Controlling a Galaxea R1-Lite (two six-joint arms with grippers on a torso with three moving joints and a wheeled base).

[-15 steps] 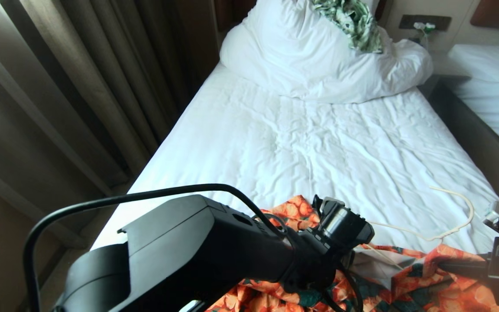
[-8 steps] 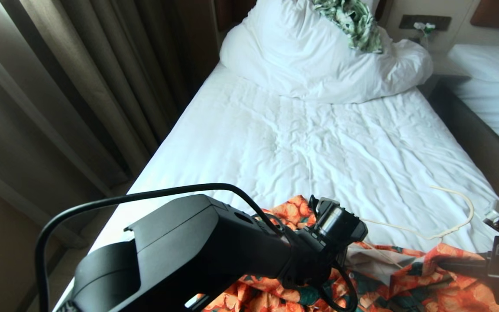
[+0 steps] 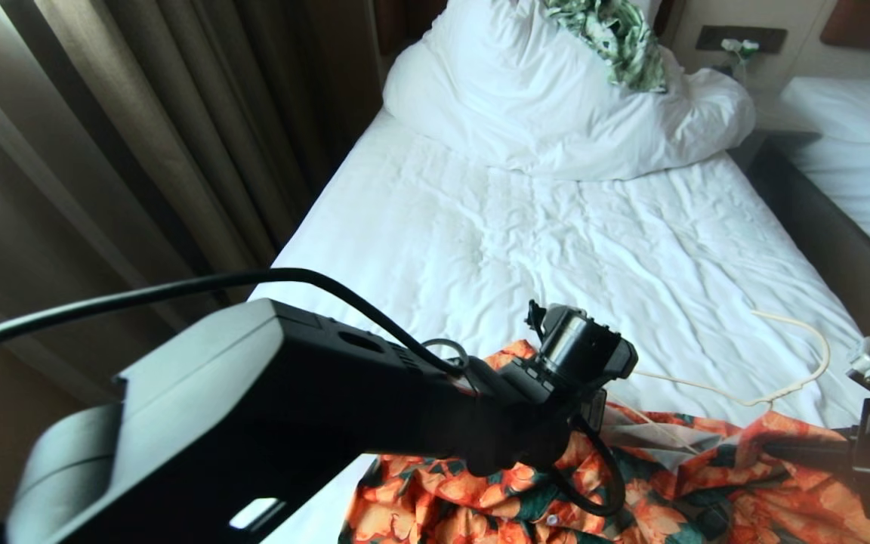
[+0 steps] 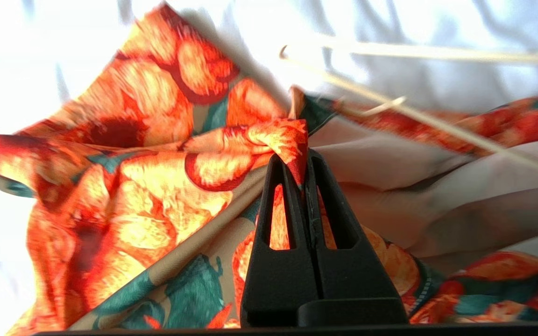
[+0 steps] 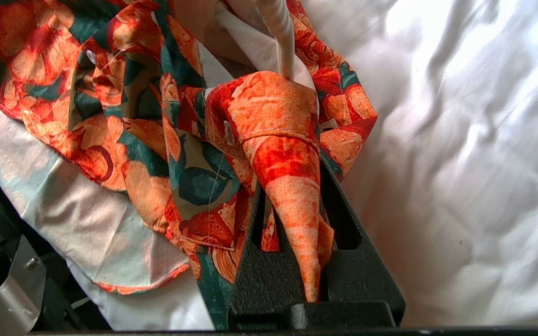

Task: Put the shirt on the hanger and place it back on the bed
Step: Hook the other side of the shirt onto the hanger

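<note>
A: Progress entry?

B: Shirt [image 3: 631, 483] gripped at near end of bed [image 3: 526, 249]: left gripper [image 4: 299, 161] clamped on one fold, right gripper [image 5: 297, 196] clamped on another. Hanger [image 3: 775, 378] partly tucked under the collar; dressing judged unfinished.

A: Room?

B: Open sheet beyond; curtain [image 3: 178, 143] left, bed edge right.

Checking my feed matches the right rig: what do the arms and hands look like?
Left arm: bulky matte black casing, a black cable looping over it, a silver-lensed camera at the wrist. Left hand and right hand: textured black plastic fingers, tapered, with slotted cut-outs.
</note>
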